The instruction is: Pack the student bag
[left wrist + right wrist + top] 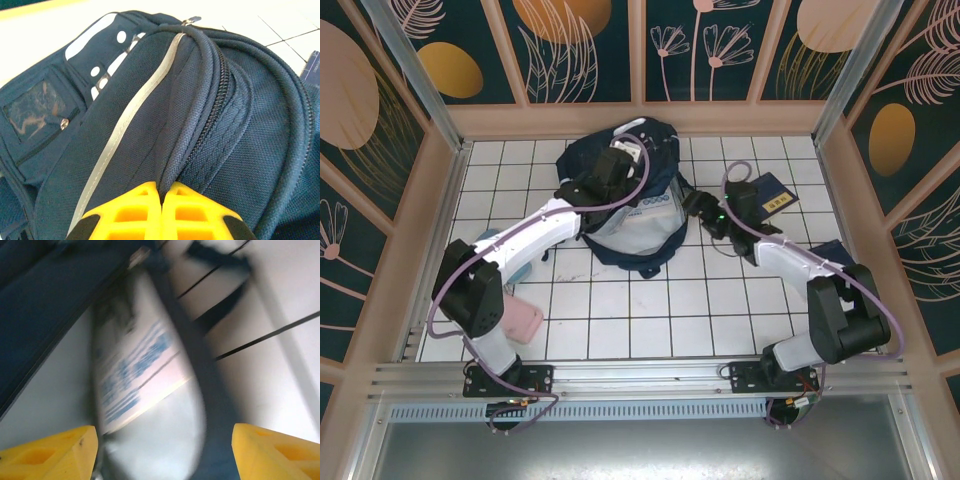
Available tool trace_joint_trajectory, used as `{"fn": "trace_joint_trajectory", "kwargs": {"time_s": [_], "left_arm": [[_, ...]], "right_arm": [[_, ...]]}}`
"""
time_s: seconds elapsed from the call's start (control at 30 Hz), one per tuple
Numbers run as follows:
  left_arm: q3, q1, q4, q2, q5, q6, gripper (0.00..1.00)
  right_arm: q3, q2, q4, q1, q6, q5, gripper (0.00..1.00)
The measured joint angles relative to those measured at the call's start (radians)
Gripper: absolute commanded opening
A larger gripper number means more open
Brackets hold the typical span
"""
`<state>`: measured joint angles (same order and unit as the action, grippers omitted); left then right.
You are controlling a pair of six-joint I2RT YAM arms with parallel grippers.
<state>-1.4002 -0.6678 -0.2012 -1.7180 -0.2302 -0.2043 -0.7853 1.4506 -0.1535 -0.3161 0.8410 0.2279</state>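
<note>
A white tiled floor (pixel 620 320) with thin dark grout lines fills the middle. Around it stand wall panels (pixel 585 50) of dark teal, painted with orange and peach ovals and pale line-drawn leaves and flowers, set in light wooden frames (pixel 636 50). A silver metal rail (pixel 640 375) runs along the near edge. The light is even, the shadows soft.

this is looking like a robotics lab's test cell: a white-tiled worktop (pixel 620 330) is sitting boxed in by wood-framed wall panels (pixel 585 50) printed with leaves and flowers, an aluminium rail (pixel 640 372) is running along the near edge, and the left arm (pixel 480 290) and right arm (pixel 835 310) are standing bolted there.
</note>
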Motion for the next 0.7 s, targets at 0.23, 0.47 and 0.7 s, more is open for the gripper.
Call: {"fn": "trace_joint_trajectory", "kwargs": {"time_s": [0.23, 0.47, 0.7], "left_arm": [[0.138, 0.000, 0.007, 0.134, -0.030, -0.018, 0.00], [0.205, 0.002, 0.030, 0.187, 0.104, -0.085, 0.62], [0.219, 0.002, 0.078, 0.212, 0.155, -0.192, 0.79]], "right_arm": [[-0.193, 0.183, 0.130, 0.183, -0.097, -0.070, 0.70], [-0.515, 0.502, 0.245, 0.239, -0.150, -0.115, 0.69], [-0.633, 0.630, 0.316, 0.259, -0.193, -0.122, 0.65]]}}
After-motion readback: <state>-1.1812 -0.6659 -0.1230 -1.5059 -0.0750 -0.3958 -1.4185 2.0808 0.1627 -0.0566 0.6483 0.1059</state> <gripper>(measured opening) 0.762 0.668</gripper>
